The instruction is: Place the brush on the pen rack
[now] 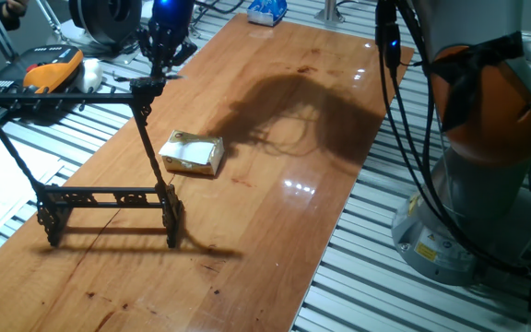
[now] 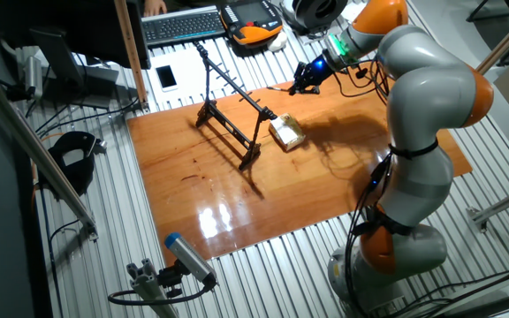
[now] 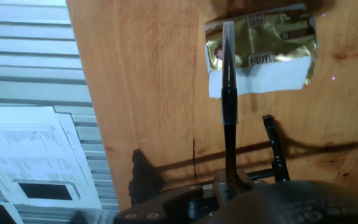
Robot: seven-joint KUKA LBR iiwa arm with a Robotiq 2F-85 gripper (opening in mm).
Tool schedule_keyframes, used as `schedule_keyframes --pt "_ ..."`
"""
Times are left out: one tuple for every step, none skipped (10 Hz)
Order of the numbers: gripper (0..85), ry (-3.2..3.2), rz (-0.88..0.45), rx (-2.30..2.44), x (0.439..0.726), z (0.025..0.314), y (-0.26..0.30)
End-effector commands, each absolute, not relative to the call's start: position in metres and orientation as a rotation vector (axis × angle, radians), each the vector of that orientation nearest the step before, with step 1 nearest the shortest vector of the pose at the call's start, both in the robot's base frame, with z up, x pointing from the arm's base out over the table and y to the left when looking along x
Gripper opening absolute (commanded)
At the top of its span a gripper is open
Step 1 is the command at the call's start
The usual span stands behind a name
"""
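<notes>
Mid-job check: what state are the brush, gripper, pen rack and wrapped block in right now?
brush: held in the gripper, off the table, not yet on the rack
gripper: shut on the brush, at the rack's top end
pen rack: standing upright on the table
wrapped block: lying flat beside the rack, untouched
</notes>
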State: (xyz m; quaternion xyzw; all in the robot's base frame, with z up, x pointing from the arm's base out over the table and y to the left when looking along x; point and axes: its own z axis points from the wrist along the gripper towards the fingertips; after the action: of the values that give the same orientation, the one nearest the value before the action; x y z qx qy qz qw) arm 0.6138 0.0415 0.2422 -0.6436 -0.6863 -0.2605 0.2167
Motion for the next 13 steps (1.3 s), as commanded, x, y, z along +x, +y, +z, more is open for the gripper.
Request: schedule_keyframes --pt "0.0 -1.903 -0.719 -1.783 0.614 0.246 0.043" --pt "0.0 -1.905 -0.707 -1.787 0.614 0.252 0.045" --pt "0.0 -1.907 -0.693 -1.796 0.614 0.258 0.048" --pt "0.0 -1.912 -0.679 -1.807 0.615 0.261 0.053" --pt "0.0 -1.921 -0.664 -1.819 0.614 0.263 0.060" --pt "0.0 -1.928 -0.656 -1.829 0.614 0.264 0.066" --pt "0.0 -1.939 -0.644 -1.840 0.613 0.264 0.072" --pt "0.0 -1.940 -0.644 -1.842 0.613 0.264 0.074" --pt "0.0 -1.946 -0.641 -1.849 0.614 0.265 0.076" --pt "0.0 -1.956 -0.634 -1.854 0.614 0.266 0.077" --pt "0.0 -1.968 -0.629 -1.853 0.615 0.267 0.078" --pt "0.0 -1.982 -0.624 -1.843 0.614 0.268 0.078" --pt "0.0 -1.988 -0.619 -1.839 0.614 0.267 0.079"
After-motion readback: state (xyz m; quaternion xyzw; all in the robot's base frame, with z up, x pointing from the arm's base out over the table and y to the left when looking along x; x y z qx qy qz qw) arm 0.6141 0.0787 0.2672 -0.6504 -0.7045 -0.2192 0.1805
